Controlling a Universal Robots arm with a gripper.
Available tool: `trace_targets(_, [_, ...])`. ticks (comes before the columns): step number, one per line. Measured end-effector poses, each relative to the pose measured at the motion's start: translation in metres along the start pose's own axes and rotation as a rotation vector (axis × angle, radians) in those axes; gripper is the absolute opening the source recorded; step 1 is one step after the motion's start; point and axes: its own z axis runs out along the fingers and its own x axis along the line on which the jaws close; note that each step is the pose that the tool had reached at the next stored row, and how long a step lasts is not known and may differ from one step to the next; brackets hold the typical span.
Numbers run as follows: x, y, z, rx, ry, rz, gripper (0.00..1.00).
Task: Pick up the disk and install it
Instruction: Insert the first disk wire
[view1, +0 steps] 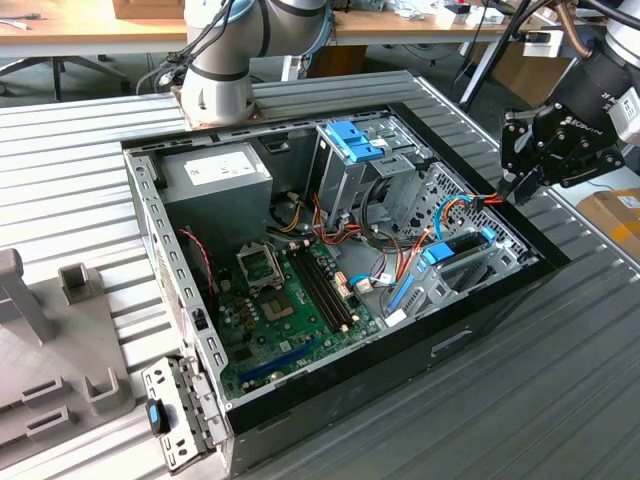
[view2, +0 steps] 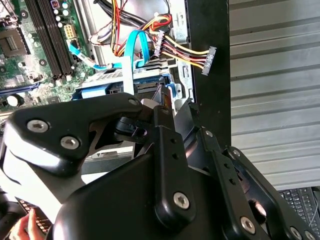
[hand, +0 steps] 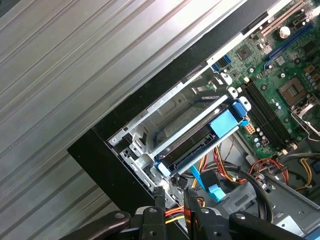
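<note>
1. Tool (hand: 174, 194) hovers at the case (view1: 470, 310) edge, tips slightly spread.
2. Disk (hand: 200, 145) sits in the bay (hand: 170, 107), just ahead of the tips.
3. Suggest pinching the blue rails squarely and dodging the cables (view2: 185, 54).

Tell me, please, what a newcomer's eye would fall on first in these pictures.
The open computer case with its green motherboard dominates the exterior view's middle. At that view's right, the black gripper hangs at the case's edge, near the disk with bright blue rails lying in a metal bay.
</note>
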Motion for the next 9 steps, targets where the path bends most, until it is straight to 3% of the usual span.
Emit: trace_targets(9, [0.0000, 0.0000, 0.0000, 0.0000, 0.0000, 0.000, 0.29])
